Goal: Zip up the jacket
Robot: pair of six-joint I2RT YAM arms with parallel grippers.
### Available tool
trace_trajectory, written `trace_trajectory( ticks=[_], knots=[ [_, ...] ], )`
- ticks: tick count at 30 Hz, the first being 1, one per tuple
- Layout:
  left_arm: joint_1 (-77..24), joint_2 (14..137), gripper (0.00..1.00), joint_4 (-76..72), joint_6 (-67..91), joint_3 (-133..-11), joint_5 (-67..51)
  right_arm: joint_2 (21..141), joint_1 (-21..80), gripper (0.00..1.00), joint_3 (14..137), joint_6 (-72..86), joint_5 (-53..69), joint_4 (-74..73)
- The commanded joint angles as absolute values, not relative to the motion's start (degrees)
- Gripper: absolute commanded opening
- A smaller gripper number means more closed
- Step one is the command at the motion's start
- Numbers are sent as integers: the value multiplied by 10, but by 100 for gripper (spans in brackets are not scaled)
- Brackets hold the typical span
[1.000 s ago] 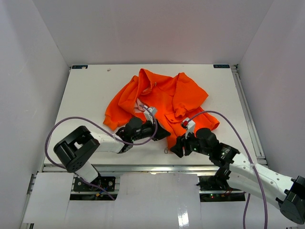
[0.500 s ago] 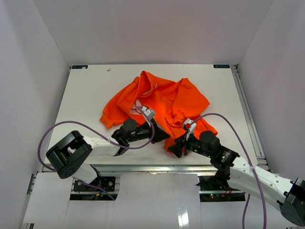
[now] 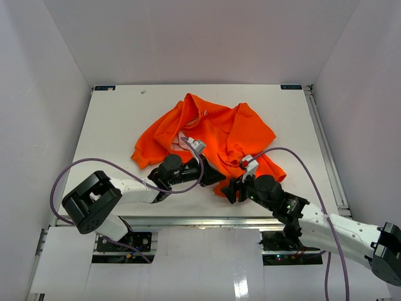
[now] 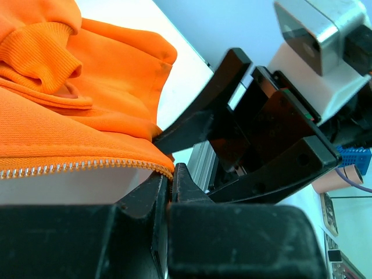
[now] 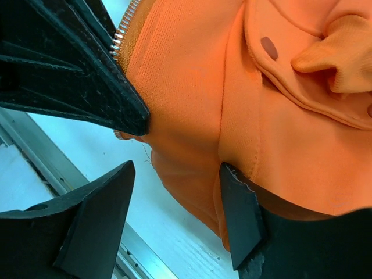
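The bright orange jacket lies crumpled in the middle of the white table. My left gripper is at its near hem, shut on the end of the zipper edge in the left wrist view, jaws nearly touching. My right gripper stands just right of it, open. In the right wrist view the jacket's lower corner hangs between the right gripper's spread fingers, touching the right one. The left gripper's finger crosses the upper left beside the zipper teeth.
A metal rail runs along the table's near edge right below both grippers. Purple cables loop off each arm. White walls close in the table on three sides.
The left gripper lifted the jacket's hem slightly. The right gripper shifted slightly beside that hem and opened wider.
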State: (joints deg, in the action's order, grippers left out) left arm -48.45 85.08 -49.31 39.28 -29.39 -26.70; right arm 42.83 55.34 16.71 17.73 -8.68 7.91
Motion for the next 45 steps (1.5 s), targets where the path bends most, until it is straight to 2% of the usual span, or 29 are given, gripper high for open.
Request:
trace_trajectory(
  ticks=[1, 7, 19, 25, 39, 45],
  knots=[
    [-485, 845, 0, -460, 399, -324, -248, 412, 588, 64, 197, 212, -221, 77],
    [-484, 843, 0, -409, 406, -343, -211, 399, 655, 61, 204, 242, -320, 96],
    [-479, 833, 0, -378, 429, -357, -184, 497, 725, 66, 208, 254, -385, 129],
    [-479, 834, 0, -381, 443, -359, -193, 538, 730, 64, 212, 276, -416, 126],
    [-479, 830, 0, -394, 473, -350, -200, 609, 730, 64, 184, 256, -372, 217],
    [-478, 823, 0, -387, 478, -346, -191, 625, 729, 60, 178, 260, -380, 226]
  ],
)
